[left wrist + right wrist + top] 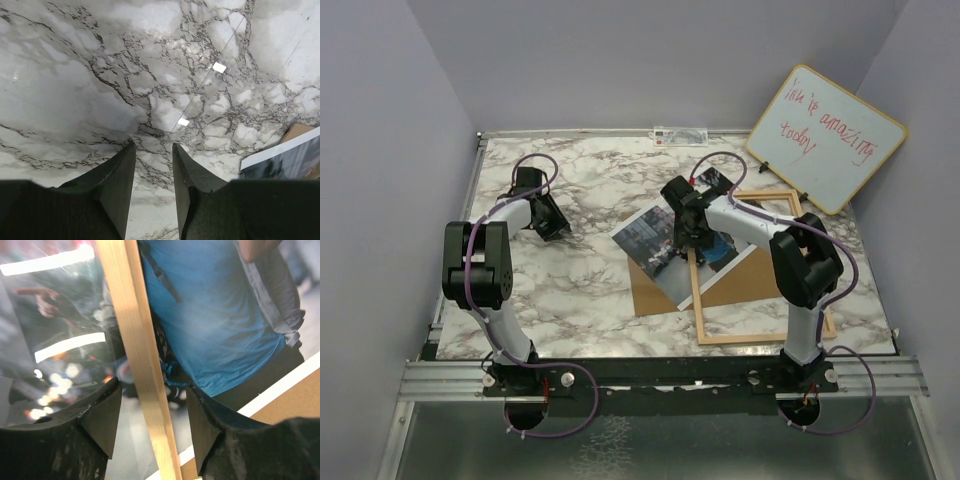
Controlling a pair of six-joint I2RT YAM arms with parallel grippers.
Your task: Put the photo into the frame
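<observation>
Straddling a rail of the frame [125,300], the right gripper [153,390] hangs, jaws apart, over the photo [215,315].

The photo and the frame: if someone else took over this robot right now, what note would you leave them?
Left gripper: open and empty, over the bare marble table, away from the work.
Right gripper: open, fingers either side of one rail of the frame, gripping nothing.
The photo lies skewed, partly on the brown backing board, with that rail lying across it.
Done: photo and frame overlap.
Left: square the photo inside the frame.
</observation>
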